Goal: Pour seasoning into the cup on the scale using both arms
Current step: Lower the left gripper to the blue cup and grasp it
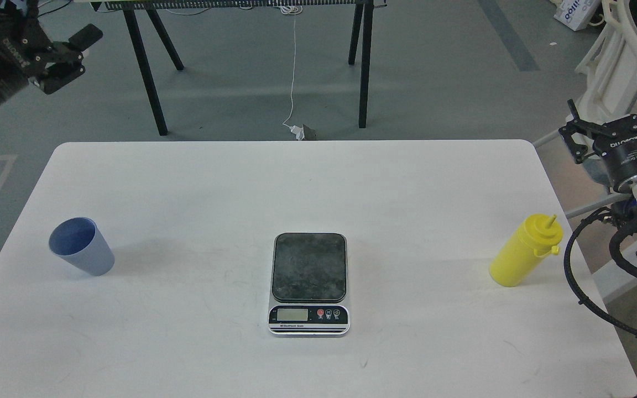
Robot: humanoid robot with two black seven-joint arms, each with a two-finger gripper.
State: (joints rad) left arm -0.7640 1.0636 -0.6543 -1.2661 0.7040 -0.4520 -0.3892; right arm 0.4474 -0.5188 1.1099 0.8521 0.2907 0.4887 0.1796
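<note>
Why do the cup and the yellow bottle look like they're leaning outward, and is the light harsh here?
In the head view, the cup and the seasoning splay toward the picture's edges, most likely wide-lens distortion rather than real tilt; the scale at centre looks square-on. Lighting is soft and even: faint shadows on the table, no strong glare, and everything stays in reasonable focus.
</note>
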